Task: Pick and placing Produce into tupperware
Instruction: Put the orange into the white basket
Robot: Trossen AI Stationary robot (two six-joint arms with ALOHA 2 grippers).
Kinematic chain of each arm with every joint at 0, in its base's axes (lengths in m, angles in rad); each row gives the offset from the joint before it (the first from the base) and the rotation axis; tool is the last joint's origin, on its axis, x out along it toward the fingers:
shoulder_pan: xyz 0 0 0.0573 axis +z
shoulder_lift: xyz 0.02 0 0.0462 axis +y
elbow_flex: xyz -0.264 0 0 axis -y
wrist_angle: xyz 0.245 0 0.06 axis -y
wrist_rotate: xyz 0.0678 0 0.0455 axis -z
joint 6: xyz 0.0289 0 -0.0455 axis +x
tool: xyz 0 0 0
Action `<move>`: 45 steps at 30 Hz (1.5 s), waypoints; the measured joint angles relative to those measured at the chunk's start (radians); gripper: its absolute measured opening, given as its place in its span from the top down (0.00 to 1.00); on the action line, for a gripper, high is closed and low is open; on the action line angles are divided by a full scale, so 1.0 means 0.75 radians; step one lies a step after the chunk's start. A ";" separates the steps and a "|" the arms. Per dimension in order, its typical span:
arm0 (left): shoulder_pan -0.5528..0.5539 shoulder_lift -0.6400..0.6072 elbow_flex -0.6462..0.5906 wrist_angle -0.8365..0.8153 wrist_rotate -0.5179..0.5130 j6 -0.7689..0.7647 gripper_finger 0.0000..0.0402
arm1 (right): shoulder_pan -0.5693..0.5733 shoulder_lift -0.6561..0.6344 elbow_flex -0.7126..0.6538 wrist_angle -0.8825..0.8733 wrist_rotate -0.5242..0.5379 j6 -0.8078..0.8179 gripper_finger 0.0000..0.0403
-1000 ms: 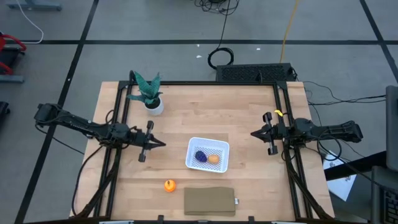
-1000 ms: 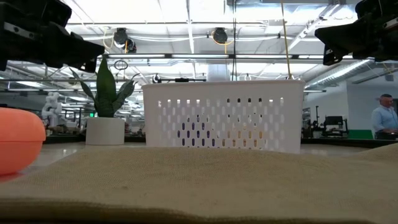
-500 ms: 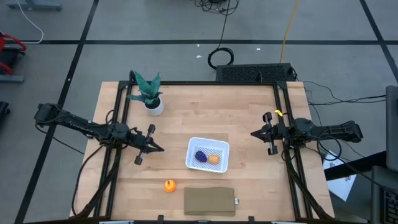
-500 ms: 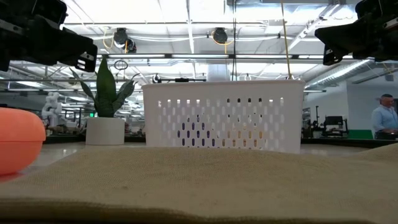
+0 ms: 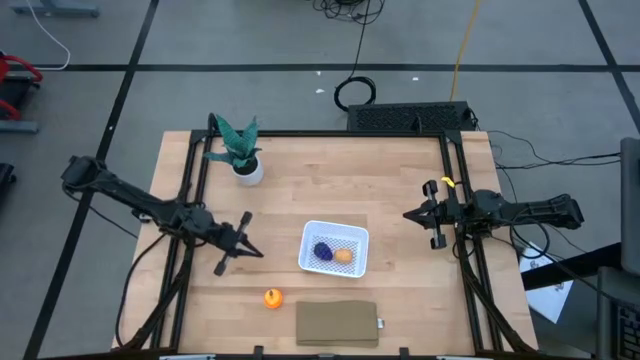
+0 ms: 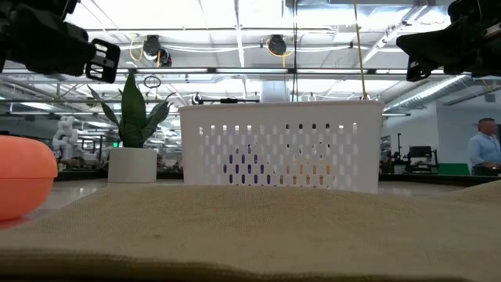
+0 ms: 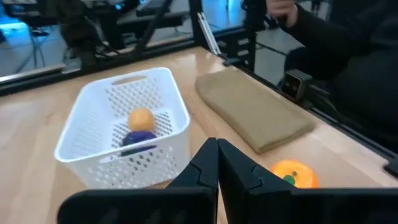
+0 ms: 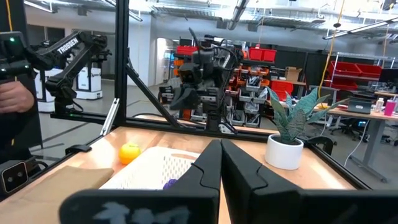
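The white tupperware [image 5: 335,248] stands mid-table and holds the dark purple cluster [image 5: 322,251] and the tan-yellow lump [image 5: 343,255]; both also show in the left wrist view [image 7: 138,138] [image 7: 140,118]. The orange ball [image 5: 272,298] rests on the table near the front edge, left of the brown slab. My left gripper [image 5: 258,250] is shut and empty above the table, left of the tupperware and beyond the ball [image 7: 293,174]. My right gripper [image 5: 407,215] is shut and empty at the table's right side.
A flat brown slab [image 5: 338,323] lies at the front edge, right of the ball. A green plant in a white pot [image 5: 243,156] stands at the far left. Black frame rails [image 5: 190,200] run along both table sides. A person's dark sleeve [image 7: 348,43] shows beyond the near edge.
My left gripper has moved toward the table's near edge, toward the orange ball, and has swung about, its fingers now slanting toward the near right. My right arm has kept still.
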 joint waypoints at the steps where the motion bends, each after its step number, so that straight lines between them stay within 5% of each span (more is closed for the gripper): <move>1: -0.012 0.017 0.002 0.008 -0.002 0.004 1.00 | 0.000 0.000 0.000 -0.001 0.000 0.000 1.00; 7: -0.072 0.079 0.122 -0.048 -0.069 -0.010 1.00 | 0.000 0.000 0.000 -0.001 0.000 0.002 1.00; 22: -0.235 0.431 0.611 -0.692 -0.166 -0.207 1.00 | 0.000 0.000 0.000 -0.001 0.000 0.001 1.00; 45: -0.300 0.789 1.145 -1.296 -0.160 -0.415 0.97 | 0.000 0.000 0.000 -0.017 0.000 0.005 1.00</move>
